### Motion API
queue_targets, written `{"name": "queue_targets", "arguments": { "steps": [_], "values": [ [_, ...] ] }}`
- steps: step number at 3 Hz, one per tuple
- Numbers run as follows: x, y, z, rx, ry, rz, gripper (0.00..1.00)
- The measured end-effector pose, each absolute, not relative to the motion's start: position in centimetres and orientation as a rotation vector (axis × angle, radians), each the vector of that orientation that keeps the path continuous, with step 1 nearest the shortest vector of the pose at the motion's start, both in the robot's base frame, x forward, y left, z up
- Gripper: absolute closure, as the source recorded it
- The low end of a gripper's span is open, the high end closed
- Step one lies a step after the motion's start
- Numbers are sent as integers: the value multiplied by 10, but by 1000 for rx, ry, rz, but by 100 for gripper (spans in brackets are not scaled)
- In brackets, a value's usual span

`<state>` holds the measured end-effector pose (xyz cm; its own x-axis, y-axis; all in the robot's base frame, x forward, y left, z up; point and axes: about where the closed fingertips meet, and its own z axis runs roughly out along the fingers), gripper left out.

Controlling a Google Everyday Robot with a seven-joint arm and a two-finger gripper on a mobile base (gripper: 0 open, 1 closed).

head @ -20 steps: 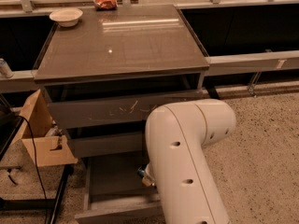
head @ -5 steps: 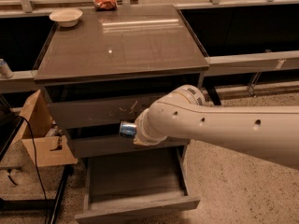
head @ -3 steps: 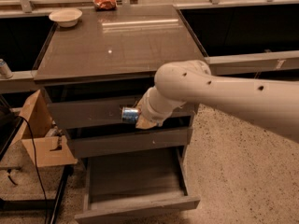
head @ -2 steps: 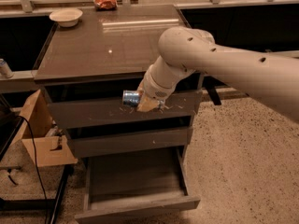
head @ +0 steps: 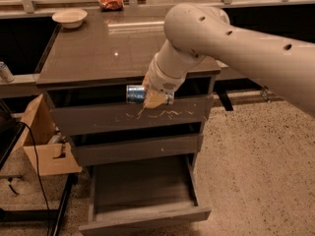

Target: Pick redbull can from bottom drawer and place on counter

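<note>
fingers (head: 154, 100) clamped on redbull can (head: 133, 93) | gripper (head: 147, 96) before scratched drawer front (head: 98, 120) | label unreadable

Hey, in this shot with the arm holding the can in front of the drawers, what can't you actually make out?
Camera view:
- The redbull can, gripped by the claw just below the counter's front edge: its middle is covered by the claw, and its print is blurred.
- The counter: its right side is hidden behind the arm.
- The bottom drawer: its front left corner runs off the lower edge.
- The pale can: cut by the left edge.
</note>
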<state>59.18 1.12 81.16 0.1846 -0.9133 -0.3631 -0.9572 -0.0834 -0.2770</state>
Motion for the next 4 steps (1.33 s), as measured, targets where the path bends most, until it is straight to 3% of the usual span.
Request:
{"name": "queue_targets", "arguments": {
  "steps": [3, 4],
  "values": [
    [629, 30, 921, -2082, 1641, -21, 100],
    [667, 48, 934, -2107, 1591, -23, 100]
  ]
}}
